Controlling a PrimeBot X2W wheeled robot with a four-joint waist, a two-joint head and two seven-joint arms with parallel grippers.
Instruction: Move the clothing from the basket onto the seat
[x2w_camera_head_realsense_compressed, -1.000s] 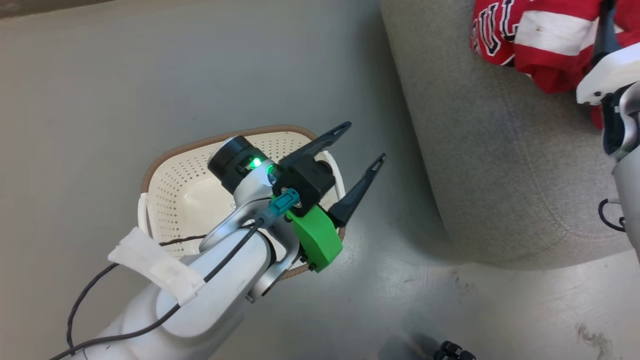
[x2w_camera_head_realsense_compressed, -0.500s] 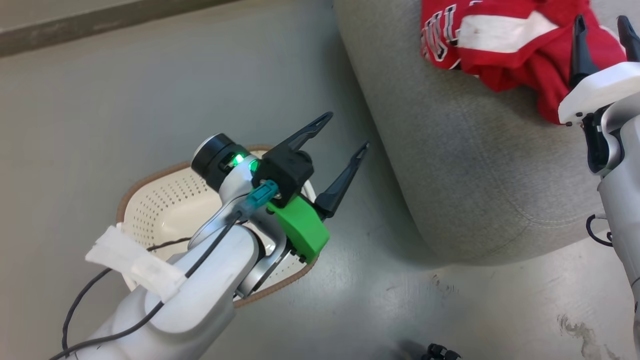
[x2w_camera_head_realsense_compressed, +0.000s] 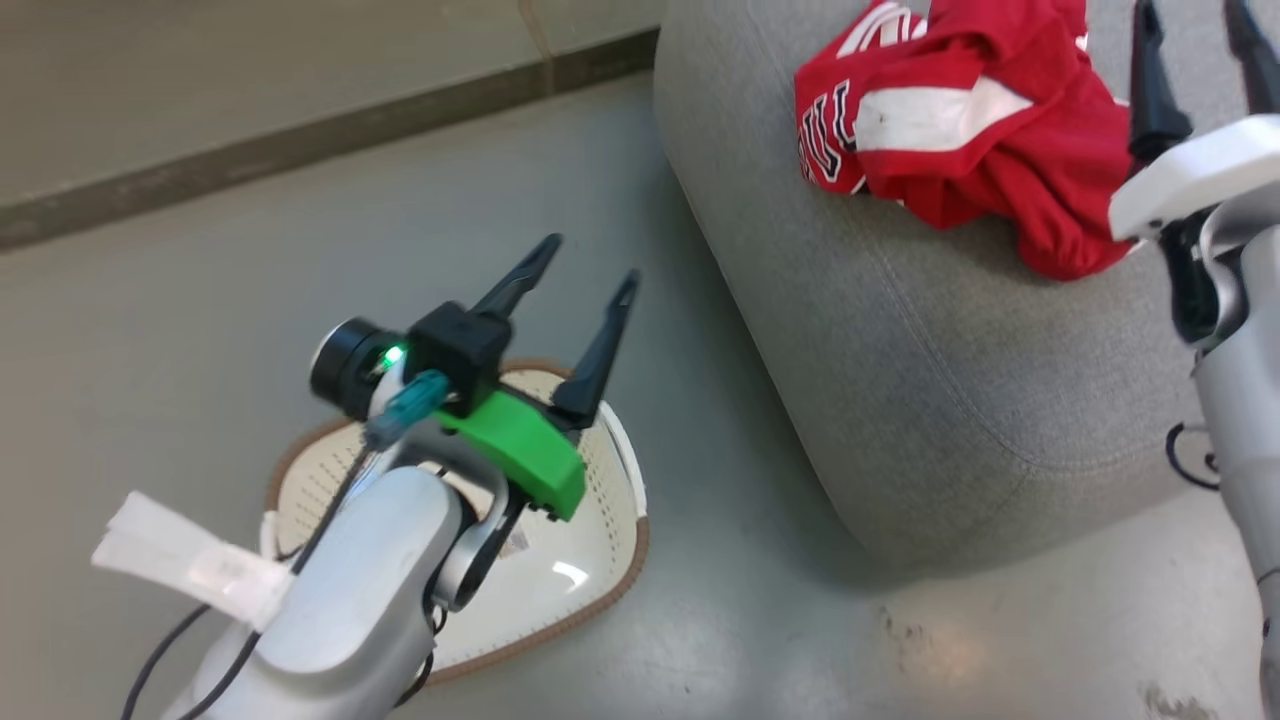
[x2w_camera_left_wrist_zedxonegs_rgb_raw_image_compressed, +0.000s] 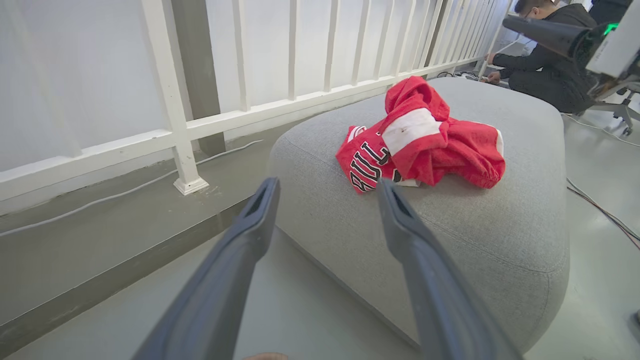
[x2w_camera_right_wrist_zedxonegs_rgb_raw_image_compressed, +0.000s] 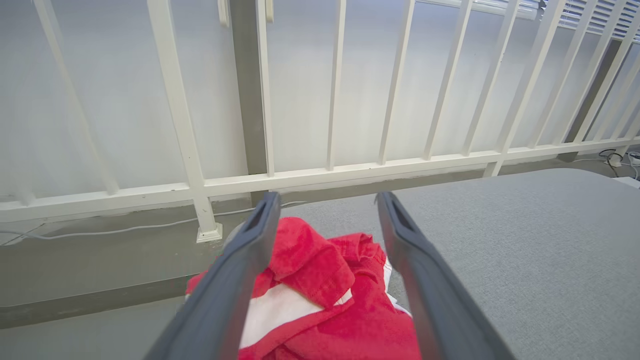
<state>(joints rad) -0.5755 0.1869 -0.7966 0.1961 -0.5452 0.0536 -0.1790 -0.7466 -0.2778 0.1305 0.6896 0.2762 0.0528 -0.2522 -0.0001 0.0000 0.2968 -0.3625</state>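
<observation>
Navy-and-white letters on the clothing (x2w_camera_left_wrist_zedxonegs_rgb_raw_image_compressed: 420, 145) read "BULL" where the folds allow. The sticker (x2w_camera_head_realsense_compressed: 515, 545) in the basket (x2w_camera_head_realsense_compressed: 600, 560) is too small to read. The left gripper (x2w_camera_head_realsense_compressed: 592, 258) is spread wide and empty above the basket, with the clothing well ahead of it on the seat (x2w_camera_head_realsense_compressed: 950, 380). The right gripper (x2w_camera_head_realsense_compressed: 1190, 20), also released, hovers just beside the heap.

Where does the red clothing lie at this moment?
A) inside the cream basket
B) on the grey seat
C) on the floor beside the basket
B: the red clothing lies in a heap on top of the grey seat, while the visible part of the basket on the floor is bare.
</observation>
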